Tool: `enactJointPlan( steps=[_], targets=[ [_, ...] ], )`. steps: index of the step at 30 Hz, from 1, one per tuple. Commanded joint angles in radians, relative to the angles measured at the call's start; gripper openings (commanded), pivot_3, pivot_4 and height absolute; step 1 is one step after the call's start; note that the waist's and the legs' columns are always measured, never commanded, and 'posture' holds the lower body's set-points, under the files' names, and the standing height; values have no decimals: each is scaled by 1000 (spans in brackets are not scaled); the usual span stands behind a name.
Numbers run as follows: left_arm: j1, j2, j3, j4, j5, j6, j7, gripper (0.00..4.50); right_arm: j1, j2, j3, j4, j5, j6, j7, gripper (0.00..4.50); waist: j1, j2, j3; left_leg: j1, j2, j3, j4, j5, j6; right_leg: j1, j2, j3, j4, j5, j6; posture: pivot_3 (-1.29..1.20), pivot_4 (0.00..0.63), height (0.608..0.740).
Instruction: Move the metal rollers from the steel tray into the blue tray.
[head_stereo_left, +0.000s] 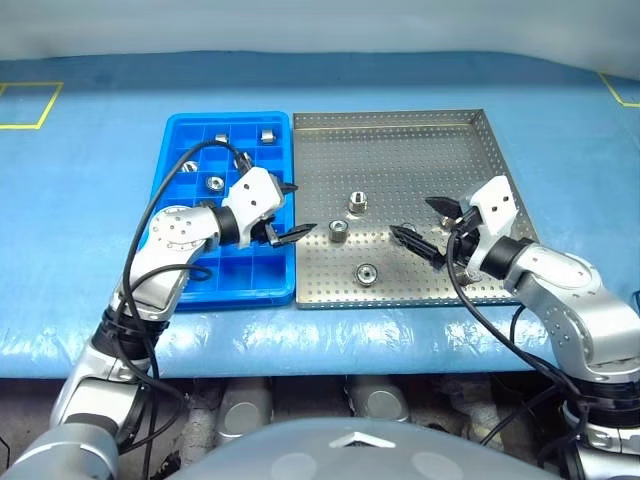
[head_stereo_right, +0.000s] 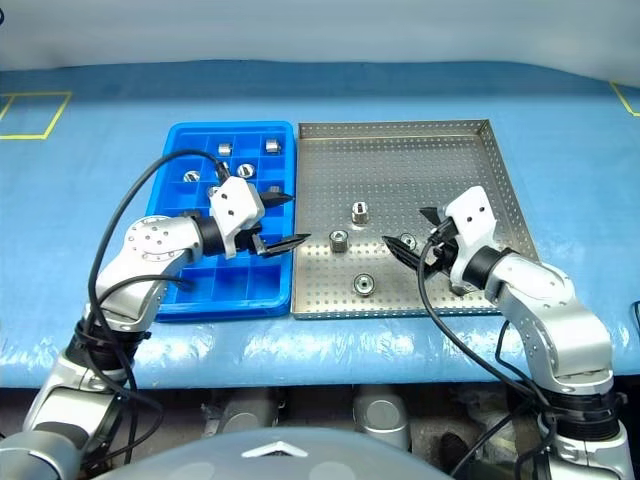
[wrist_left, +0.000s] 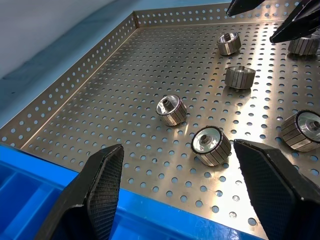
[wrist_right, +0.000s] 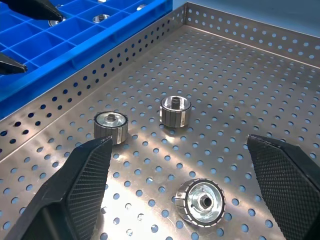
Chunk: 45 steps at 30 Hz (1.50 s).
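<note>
Left tool (head_stereo_left: 286, 214) sits over the seam between the blue tray (head_stereo_left: 176, 150) and the steel tray (head_stereo_left: 470, 150), fingers spread apart with nothing between them, pointing right and a bit down toward the steel floor. Just past its tips to the right is a metal roller (head_stereo_left: 338, 231), the closest one to it; in the left wrist view this looks like the roller (wrist_left: 211, 145) lying in line with the gap between the pads, slightly far of them, on its end with the bore facing up, so its axis runs roughly upright, not along the reach.

Right tool (head_stereo_left: 429, 228) hovers over the right-centre of the steel tray, fingers as wide as they go, empty, pointing left. A roller (wrist_right: 201, 202) lies between its pads in the right wrist view, tilted with the bore up toward the camera. I cannot match it surely to a head-view roller.

Others still on the steel tray: one upright roller (head_stereo_left: 357, 203) farther back in the middle, one (head_stereo_left: 367, 273) near the front rim. Several rollers already sit in the far compartments of the blue tray, e.g. (head_stereo_left: 267, 136).

Judgement: left arm is nearer to the mid-left roller and to the blue tray; short reach right, then close. Both trays rest on the blue-covered desk (head_stereo_left: 80, 200).
</note>
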Motion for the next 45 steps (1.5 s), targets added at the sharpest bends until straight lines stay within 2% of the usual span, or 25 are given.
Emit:
enactJointPlan(
  steps=[1, 32, 40, 45],
  targets=[
    [-6, -8, 4, -6, -1, -12, 9, 3834, -25, 13, -9, -10, -4, -29, -17, 4494, 0, 0, 0, 0, 0, 0, 0, 0, 0, 0, 0, 0, 0, 0, 0, -90, 150, 740],
    [-31, -29, -10, 18, -1, -7, 5, 3834, -26, 23, 6, 17, -25, -60, 12, 4494, 0, 0, 0, 0, 0, 0, 1, 0, 0, 0, 0, 0, 1, 0, 0, -102, 150, 740],
    [-112, -71, -100, 80, 28, -12, -24, 3834, -2, 41, 2, 3, -30, -74, -4, 4494, -2, 0, 0, 0, 0, 0, 2, 0, 0, 1, 0, 0, 1, 0, 0, -128, 150, 740],
    [-204, -118, -192, 196, 114, 6, -10, 3834, 10, 46, 4, -12, -26, -79, -14, 4494, -10, 0, 0, 0, -1, 0, 4, 0, 0, 1, 0, 0, 1, 1, 1, -152, 150, 740]
  ],
)
